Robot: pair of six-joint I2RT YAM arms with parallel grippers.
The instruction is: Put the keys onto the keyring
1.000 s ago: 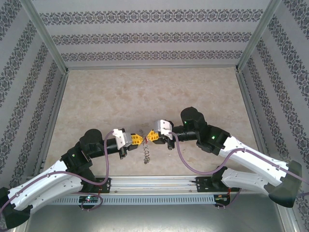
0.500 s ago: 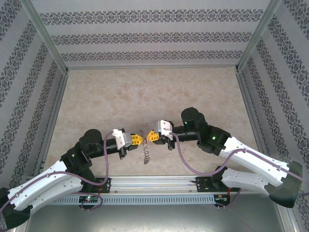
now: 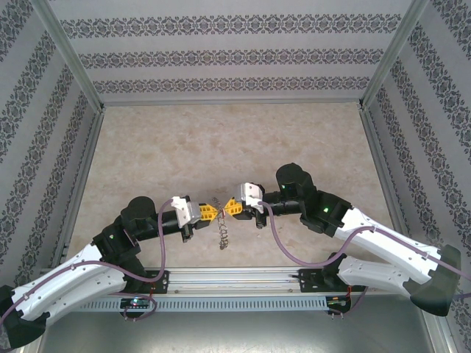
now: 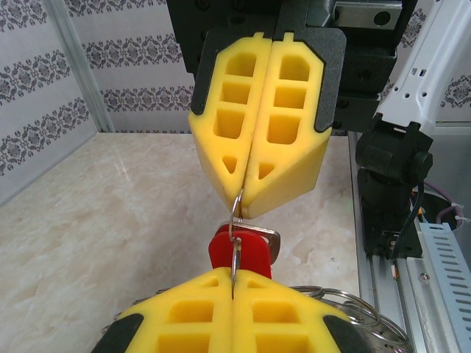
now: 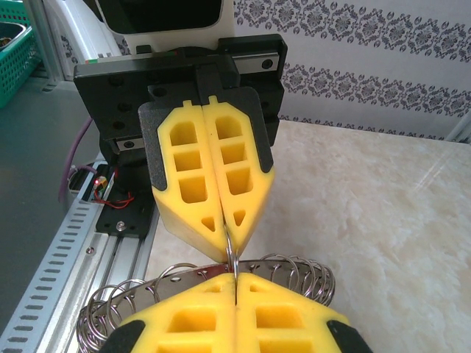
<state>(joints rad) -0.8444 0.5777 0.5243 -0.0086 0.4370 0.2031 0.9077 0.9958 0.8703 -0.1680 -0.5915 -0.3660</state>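
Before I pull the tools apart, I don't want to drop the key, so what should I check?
1. Left tool shut on the wire loop: ok.
2. Right tool shut on a second loop, linked to the first: ok.
3. Red key hanging at the loops between the tips: ok.
4. Key actually threaded onto a loop: cannot tell.
5. Keyring hanging free of the table: ok.

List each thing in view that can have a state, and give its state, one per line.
Flat grey metal keyring fringed with wire loops: held up by one loop.
Left gripper: shut on that loop.
Right gripper: shut on a second, linked loop.
Small red oblong key: hanging at those loops, in mid-air.
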